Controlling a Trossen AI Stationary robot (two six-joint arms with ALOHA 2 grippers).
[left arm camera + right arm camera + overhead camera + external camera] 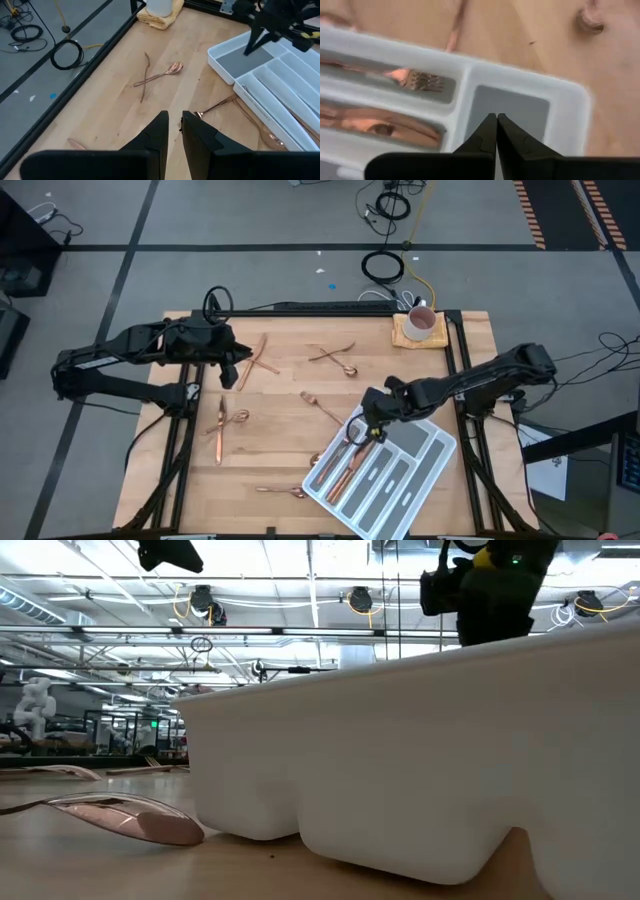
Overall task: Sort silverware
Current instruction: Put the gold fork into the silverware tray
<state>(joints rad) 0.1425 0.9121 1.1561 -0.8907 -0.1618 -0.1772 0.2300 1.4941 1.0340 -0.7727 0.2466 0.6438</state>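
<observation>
Copper silverware lies scattered on the wooden table: a crossed pair (258,360), a spoon crossed with another piece (335,357) (167,70), a fork (320,407), pieces at the left (224,425) and a spoon (284,492) near the front. The white divided tray (420,444) holds a fork (420,80) and other pieces (335,470) in its long slots. My right gripper (496,116) hangs shut above the tray's small grey compartment (515,112), holding nothing. My left gripper (175,132) hovers at the far left (235,367), its fingers a narrow gap apart, with nothing between them.
A white mug (421,322) stands on a yellow cloth (405,337) at the table's far right corner. Black frame rails run along the table's edges (455,360). Bare wood lies between the scattered pieces at mid-table (290,440).
</observation>
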